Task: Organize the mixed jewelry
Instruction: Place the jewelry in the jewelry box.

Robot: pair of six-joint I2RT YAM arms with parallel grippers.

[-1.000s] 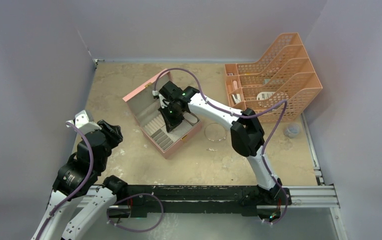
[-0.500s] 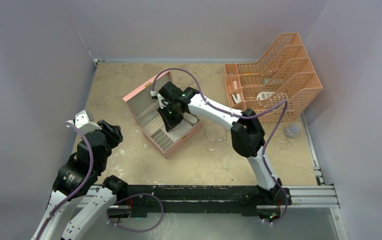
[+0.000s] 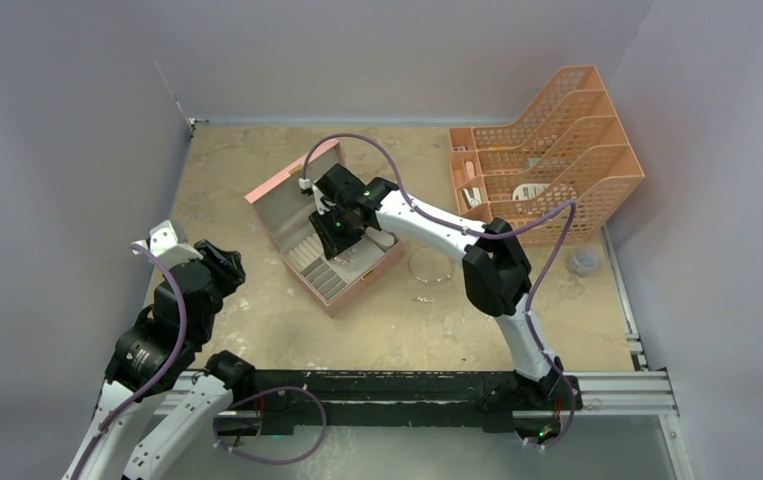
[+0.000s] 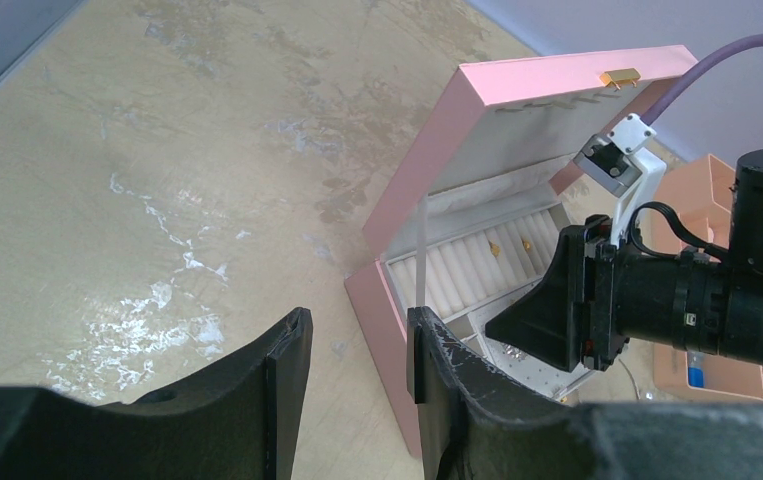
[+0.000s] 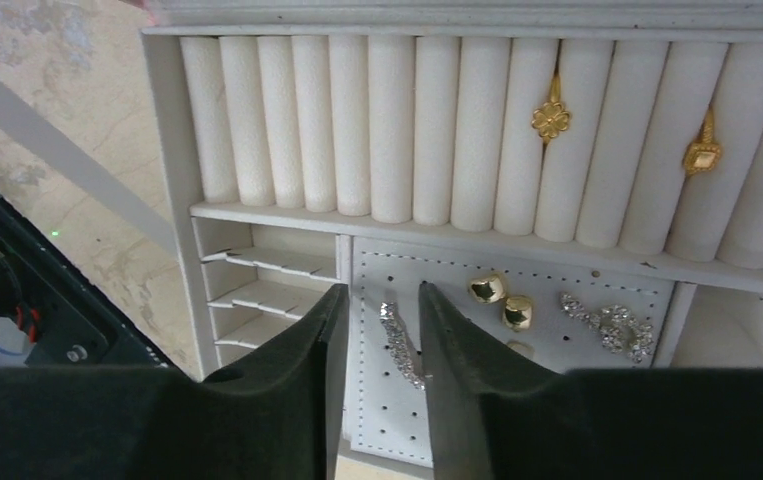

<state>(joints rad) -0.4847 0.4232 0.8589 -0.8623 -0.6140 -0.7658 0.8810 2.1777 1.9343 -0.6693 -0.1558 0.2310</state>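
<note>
The pink box [image 3: 282,186] stands open mid-table. My right gripper [image 5: 382,292] hovers open over its perforated pad [image 5: 477,400]. A silvery sparkly strip [image 5: 398,340] lies on the pad between the fingers, free of them. Two gold studs [image 5: 502,298] and a sparkly cluster [image 5: 612,325] rest on the same pad. Two gold rings [image 5: 551,118] sit in the roll slots. On the table right of the box lie a thin wire hoop [image 3: 430,264] and a small chain-like piece [image 3: 423,298]. My left gripper [image 4: 357,330] is open and empty, left of the box.
An orange mesh file organizer [image 3: 547,150] with stationery bits stands at the back right. A small clear object [image 3: 584,262] lies near the right wall. Grey walls enclose the table on three sides.
The right gripper's jaws have opened over the box, and its wrist has shifted slightly toward the back left. The left arm has not moved.
</note>
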